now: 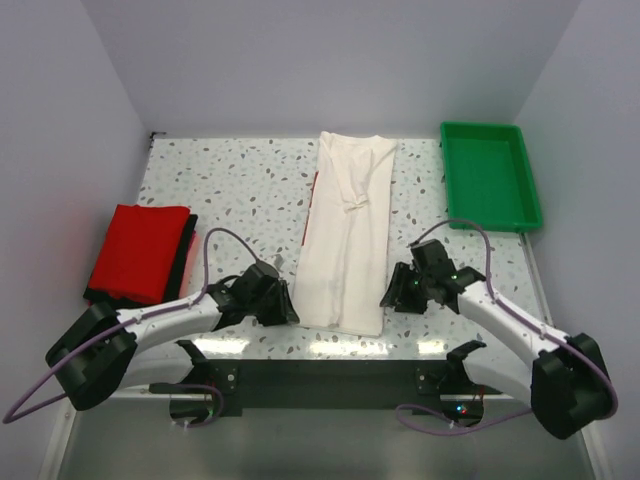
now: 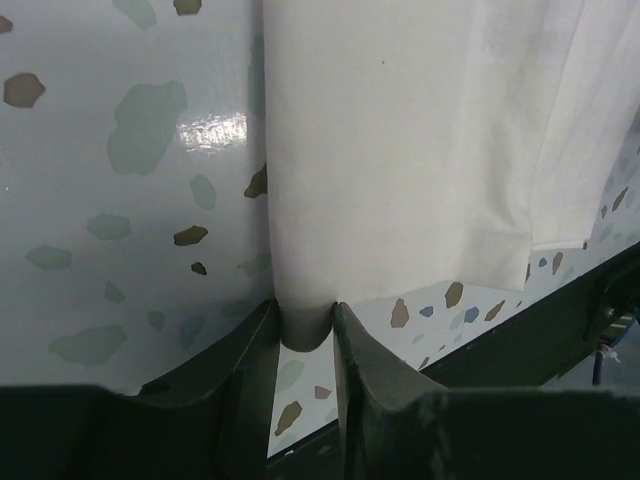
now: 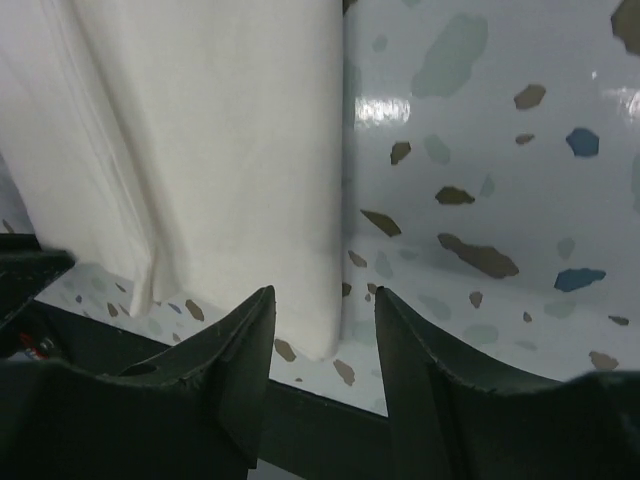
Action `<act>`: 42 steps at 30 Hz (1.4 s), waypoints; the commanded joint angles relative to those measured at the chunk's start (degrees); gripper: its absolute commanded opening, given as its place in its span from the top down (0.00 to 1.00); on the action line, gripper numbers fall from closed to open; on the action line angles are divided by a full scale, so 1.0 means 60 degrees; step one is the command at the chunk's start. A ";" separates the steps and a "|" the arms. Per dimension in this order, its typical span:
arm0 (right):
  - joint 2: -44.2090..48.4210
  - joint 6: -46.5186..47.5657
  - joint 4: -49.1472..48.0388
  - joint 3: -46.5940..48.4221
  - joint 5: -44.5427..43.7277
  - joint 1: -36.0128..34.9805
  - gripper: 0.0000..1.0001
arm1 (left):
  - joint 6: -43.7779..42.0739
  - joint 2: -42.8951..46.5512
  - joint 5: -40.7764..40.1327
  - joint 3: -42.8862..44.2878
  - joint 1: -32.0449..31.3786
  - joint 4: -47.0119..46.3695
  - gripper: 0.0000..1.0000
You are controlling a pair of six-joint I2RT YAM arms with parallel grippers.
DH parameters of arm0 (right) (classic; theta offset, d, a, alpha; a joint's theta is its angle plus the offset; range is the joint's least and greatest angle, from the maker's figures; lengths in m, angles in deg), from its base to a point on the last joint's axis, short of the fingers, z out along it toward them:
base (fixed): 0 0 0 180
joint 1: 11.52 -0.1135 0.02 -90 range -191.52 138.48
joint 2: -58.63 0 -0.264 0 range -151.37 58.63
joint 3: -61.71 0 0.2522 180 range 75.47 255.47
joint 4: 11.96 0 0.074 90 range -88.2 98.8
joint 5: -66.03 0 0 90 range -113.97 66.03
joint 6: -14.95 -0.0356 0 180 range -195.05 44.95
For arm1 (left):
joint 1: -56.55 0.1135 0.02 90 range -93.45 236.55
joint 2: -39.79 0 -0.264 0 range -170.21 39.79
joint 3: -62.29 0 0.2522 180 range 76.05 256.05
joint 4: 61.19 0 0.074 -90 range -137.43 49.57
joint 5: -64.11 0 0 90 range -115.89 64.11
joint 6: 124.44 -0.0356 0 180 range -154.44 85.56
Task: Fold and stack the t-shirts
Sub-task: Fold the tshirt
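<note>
Left tool [image 2: 303, 325], clamped on t-shirt's [image 2: 400, 150] near corner

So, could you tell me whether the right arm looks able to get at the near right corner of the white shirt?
Probably yes: the right tool is open and straddles that corner of the white shirt, which lies flat on the table with nothing over it.
</note>
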 commanded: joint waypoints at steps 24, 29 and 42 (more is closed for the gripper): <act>0.2147 -0.1389 0.0259 -0.2138 0.1604 -0.0287 0.54 | 0.0980 0.0802 -0.0592 -0.0542 -0.0986 0.1461 0.95; 0.1869 -0.1930 -0.0137 -0.2196 0.1356 -0.0945 0.54 | 0.0863 0.0992 -0.0621 -0.0292 -0.0986 0.1783 0.76; 0.1267 -0.2606 -0.1016 -0.2621 0.0960 -0.1752 0.59 | 0.1098 0.1346 -0.1998 0.0322 -0.0768 0.2634 0.51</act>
